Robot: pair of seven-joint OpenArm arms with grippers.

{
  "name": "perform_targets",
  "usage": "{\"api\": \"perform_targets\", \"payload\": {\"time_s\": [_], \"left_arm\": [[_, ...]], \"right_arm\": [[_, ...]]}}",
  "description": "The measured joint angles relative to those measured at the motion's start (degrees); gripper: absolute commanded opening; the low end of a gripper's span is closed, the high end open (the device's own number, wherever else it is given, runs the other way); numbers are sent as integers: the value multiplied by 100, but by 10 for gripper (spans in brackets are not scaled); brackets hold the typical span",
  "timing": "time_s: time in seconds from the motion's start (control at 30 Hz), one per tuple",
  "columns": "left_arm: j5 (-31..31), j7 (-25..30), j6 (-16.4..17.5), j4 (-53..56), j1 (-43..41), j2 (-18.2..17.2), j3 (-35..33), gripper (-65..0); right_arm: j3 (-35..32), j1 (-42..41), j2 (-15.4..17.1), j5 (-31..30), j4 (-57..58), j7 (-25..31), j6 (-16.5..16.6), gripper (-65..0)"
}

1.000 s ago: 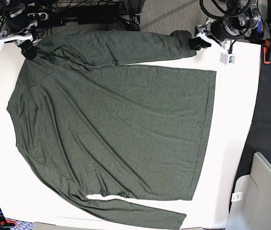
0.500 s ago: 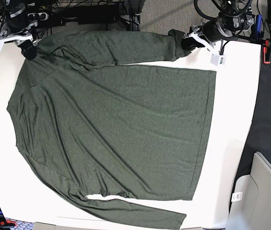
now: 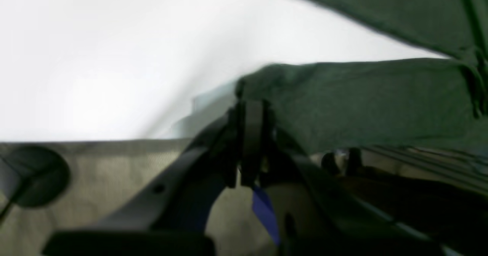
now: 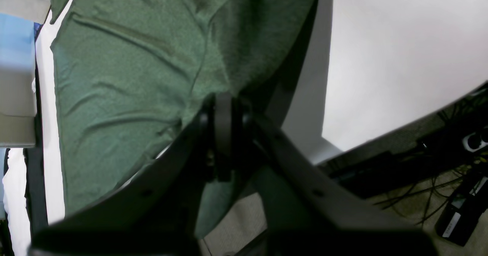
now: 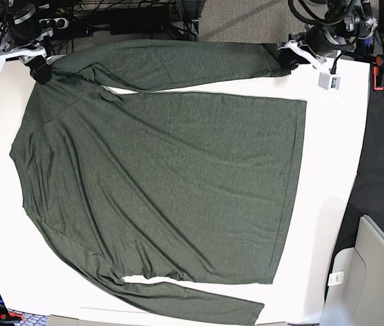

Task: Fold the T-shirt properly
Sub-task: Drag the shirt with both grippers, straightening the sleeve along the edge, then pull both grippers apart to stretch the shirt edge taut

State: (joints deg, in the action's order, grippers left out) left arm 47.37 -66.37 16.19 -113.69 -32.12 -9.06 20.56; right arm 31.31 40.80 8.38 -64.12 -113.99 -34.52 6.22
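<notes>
Now both ends pinched — left pincer (image 5: 288,56) and right pincer (image 5: 41,70) tight on T-shirt (image 5: 165,183).

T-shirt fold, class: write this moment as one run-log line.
stage: sleeve grasped | left hand: shut on T-shirt sleeve cuff | right hand: shut on shoulder | body: flat on table

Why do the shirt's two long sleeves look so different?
The upper sleeve is pulled out straight along the table's far edge, its cuff pinched by the left gripper. The lower sleeve lies loose at the near edge, angled, and no gripper touches it. The right gripper pinches the shoulder by the upper sleeve. Both sleeves are plain dark green.
</notes>
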Motion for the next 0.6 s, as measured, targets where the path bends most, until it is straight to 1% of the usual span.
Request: {"api": "perform_targets", "payload": {"time_s": [0.1, 0.17, 0.23, 0.3, 0.37, 0.5, 0.6], "left_arm": [[-39, -66, -7, -7, -76, -13, 151, -649], [-35, -66, -4, -7, -94, -15, 229, -649], [-24, -68, 0, -7, -98, -13, 238, -649], [-26, -68, 15, -7, -107, -15, 238, -649], [-22, -68, 15, -7, -105, -13, 238, -649], [-26, -31, 15, -7, -52, -13, 245, -649], [-57, -90, 15, -11, 313, 0, 245, -649]], "right_arm": [[-9, 9, -4, -26, 0, -57, 2, -647], [-9, 13, 0, -37, 0, -367, 4, -647], [-11, 15, -4, -37, 0, -542, 46, -647], [-11, 13, -17, -44, -2, -599, 393, -647], [-15, 13, -17, -48, -13, -601, 575, -647], [-2, -63, -20, -55, -17, -595, 579, -647], [9, -280, -13, -33, -17, -573, 586, -647]]}}
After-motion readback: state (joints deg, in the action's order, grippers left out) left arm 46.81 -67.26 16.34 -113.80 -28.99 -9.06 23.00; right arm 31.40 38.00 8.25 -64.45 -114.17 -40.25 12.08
